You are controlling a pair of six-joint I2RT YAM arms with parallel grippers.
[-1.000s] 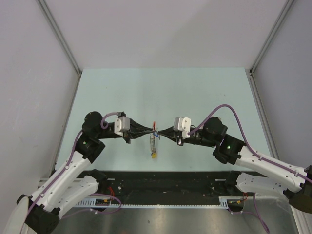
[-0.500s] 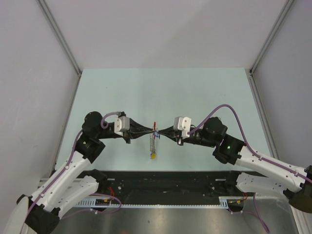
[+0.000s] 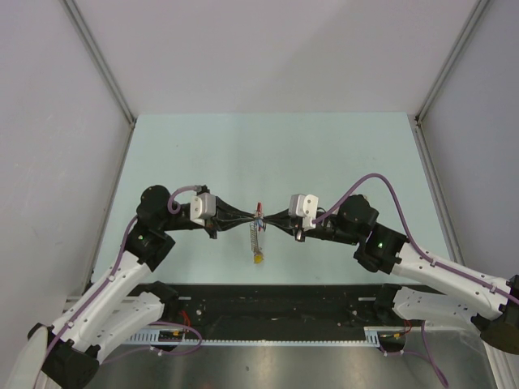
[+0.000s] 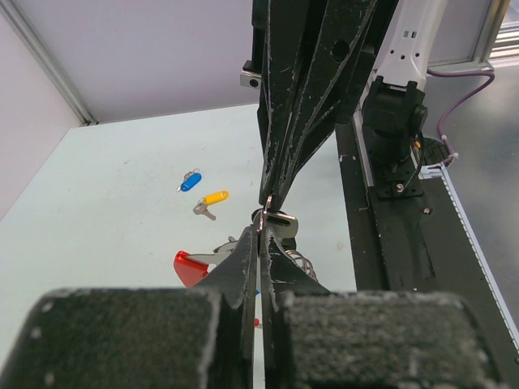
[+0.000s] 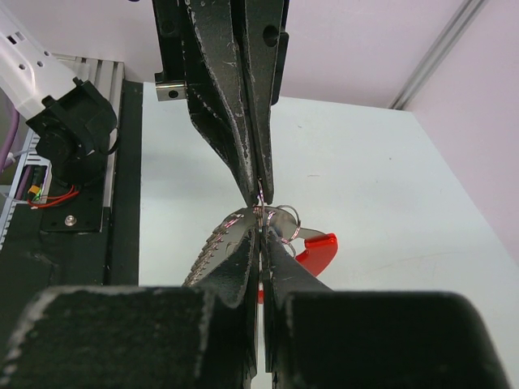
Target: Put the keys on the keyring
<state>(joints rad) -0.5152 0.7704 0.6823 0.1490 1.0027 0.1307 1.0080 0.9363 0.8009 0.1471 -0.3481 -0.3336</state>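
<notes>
keyring [image 4: 188, 266] mostly behind left hand [image 4: 261, 233]

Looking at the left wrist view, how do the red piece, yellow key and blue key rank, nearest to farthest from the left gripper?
1. Red piece, just left of the left gripper.
2. Yellow key, beyond it, further back.
3. Blue key, farther left still.

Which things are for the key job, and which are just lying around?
For the job: keyring, pinched between the left gripper and right gripper, both shut.
Also for the job, still on the table: yellow-tagged key; small blue-tagged key beside it.
</notes>
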